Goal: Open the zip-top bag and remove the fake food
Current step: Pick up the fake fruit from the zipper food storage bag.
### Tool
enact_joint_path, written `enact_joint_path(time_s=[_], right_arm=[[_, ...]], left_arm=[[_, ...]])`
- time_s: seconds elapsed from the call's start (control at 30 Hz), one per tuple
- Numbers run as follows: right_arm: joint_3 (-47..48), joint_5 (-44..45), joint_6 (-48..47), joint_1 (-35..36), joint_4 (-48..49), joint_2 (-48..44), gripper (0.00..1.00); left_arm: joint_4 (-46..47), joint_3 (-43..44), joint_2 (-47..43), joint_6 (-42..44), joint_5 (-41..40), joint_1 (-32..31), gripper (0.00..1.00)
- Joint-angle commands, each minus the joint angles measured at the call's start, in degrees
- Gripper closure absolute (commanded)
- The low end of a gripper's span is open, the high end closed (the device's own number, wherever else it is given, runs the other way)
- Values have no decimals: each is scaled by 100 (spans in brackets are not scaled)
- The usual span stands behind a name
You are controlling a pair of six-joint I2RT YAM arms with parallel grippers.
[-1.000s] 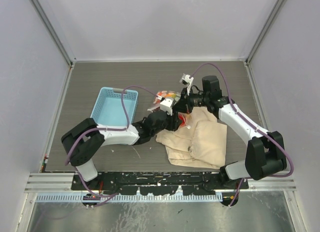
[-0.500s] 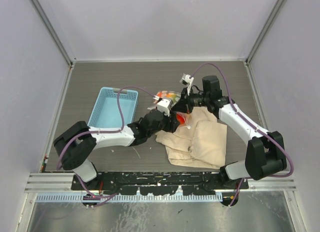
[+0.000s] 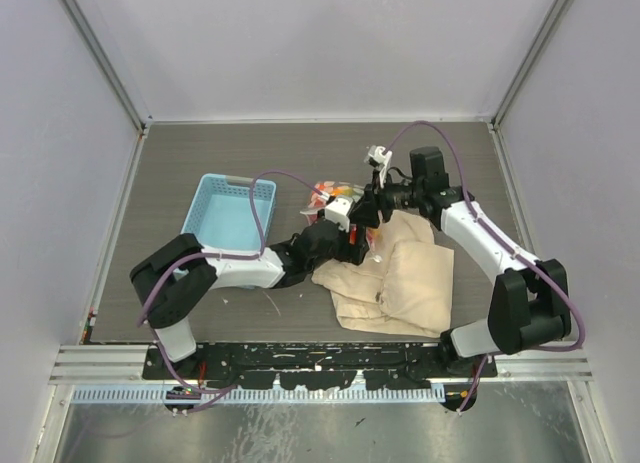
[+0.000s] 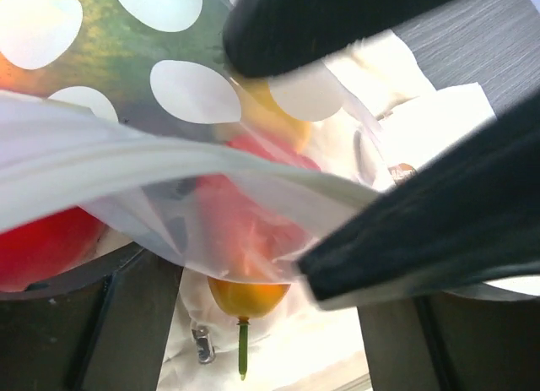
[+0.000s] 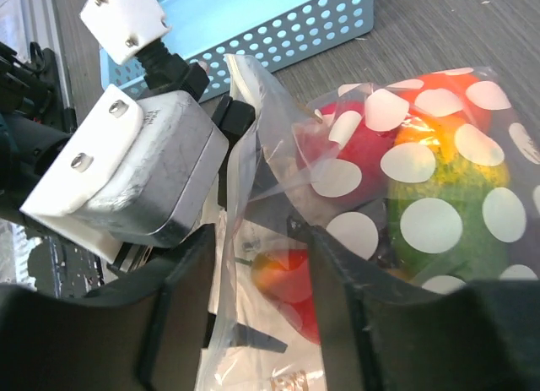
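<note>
Left hand and right hand meet at the zip-top bag. The bag lies on the desk, touching the far edge of the cloth bag and near the blue basket. Compared with half a second earlier, the left arm's elbow has shifted and the right hand sits slightly farther back. Left wrist view: the fingers now stand well apart, and the bag's white mouth strip crosses the gap unpinched. The fake food, red and orange pieces, sits behind the spotted film. Right wrist view: the fingers are likewise apart, with a loose flap of film standing between them and the food still bagged. Both holds on the mouth appear released. Whether the zip is fully parted cannot be told, and no piece is out yet, so a fresh hold is probably required.
</note>
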Motion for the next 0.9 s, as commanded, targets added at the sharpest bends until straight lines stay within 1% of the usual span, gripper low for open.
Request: enact_joint_path(time_s=[0.0,0.03,0.13,0.2,0.27,0.3,0.33,0.37,0.4,0.43,0.53,0.6,0.67,0.73,0.87], right_arm=[[574,-704,-784,-209,-807,-247,43],[597,-780,-935,-327,-927,-333,41],[675,-914,-1345,-651,-1242,-533,41],[668,-883,-1389,-846,-1263,-593,41],[626,-558,-1246,-948,-1127,-561,43],[596,-241,-1070,-964,-990,-507,47],[570,115,-935,-972,-869,-421,55],[538,428,-796,-973,-765,-309,67],[545,727,-705,-962,-729,-169,76],[578,845,-677,-935,-762,19,79],[789,1152,-684,-644,-1007,540,84],[733,1520,-673,-345,-883,668,85],[666,1872,-598,-126,-708,777,89],[717,2144,-540,-47,-721,931,93],[764,2490,-607,26,-749,1231,95]], left_arm=[[421,8,47,13,-284,82,25],[464,-38,28,13,-251,107,26],[642,-174,-16,19,-24,191,26],[818,-269,-19,10,172,275,26],[907,-337,-14,-13,379,350,26],[927,-344,-11,-22,466,386,26],[934,-352,-1,-21,545,400,26],[942,-354,5,-14,613,421,26],[942,-347,14,-10,658,427,26],[939,-353,20,-5,706,435,25],[964,-349,48,14,825,450,24],[977,-347,72,14,918,454,22],[979,-341,93,25,1011,467,20],[972,-337,115,18,1046,472,18],[904,-308,167,4,1057,504,15]])
